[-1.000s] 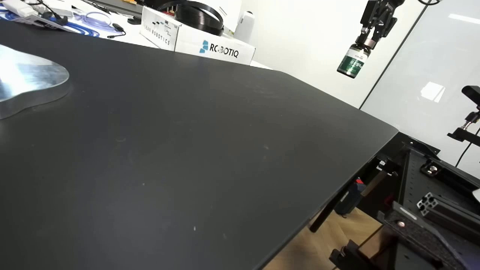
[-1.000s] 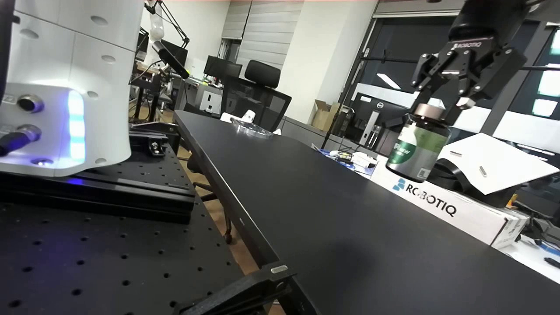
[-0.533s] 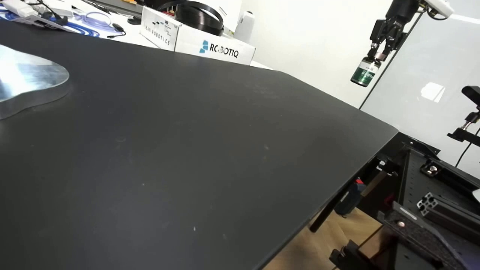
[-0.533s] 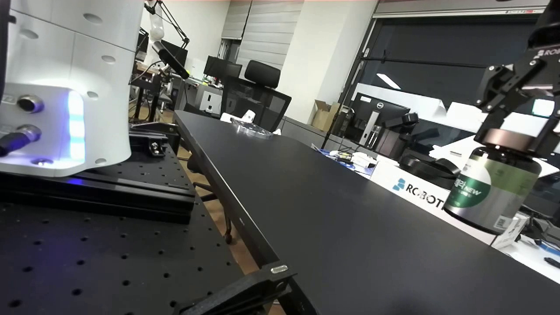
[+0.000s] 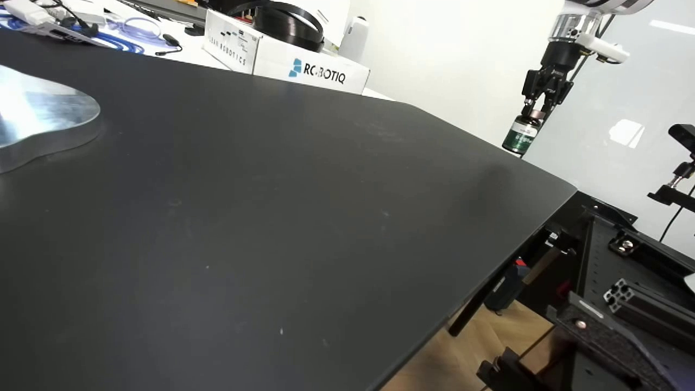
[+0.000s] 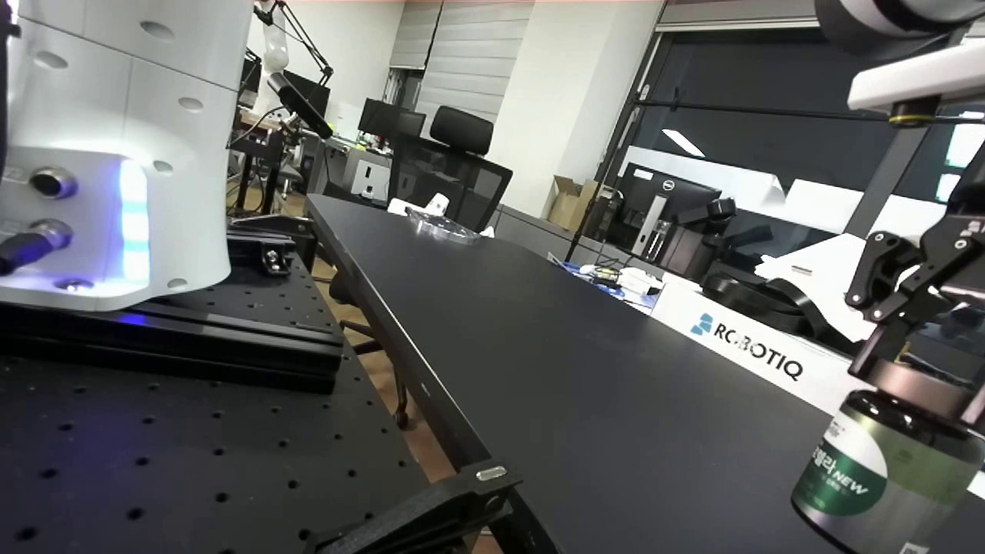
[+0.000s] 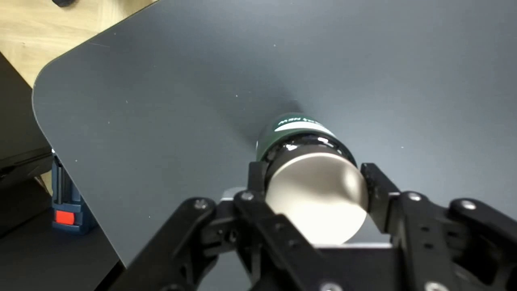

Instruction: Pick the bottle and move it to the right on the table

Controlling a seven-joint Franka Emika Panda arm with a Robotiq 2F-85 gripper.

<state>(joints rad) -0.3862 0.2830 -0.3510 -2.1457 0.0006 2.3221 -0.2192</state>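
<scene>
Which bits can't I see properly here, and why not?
Writing on the bottle: too small to read in an exterior view.
Its underside: hidden by the cap and bottle itself in the wrist view.
Gripper: partly past the right edge in an exterior view.
Shiny slab: partly past the left edge in an exterior view.

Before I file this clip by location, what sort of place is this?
Most likely a robotics lab, perhaps in an office: a white ROBOTIQ box, a perforated black plate and a mesh-backed office chair point that way.
</scene>
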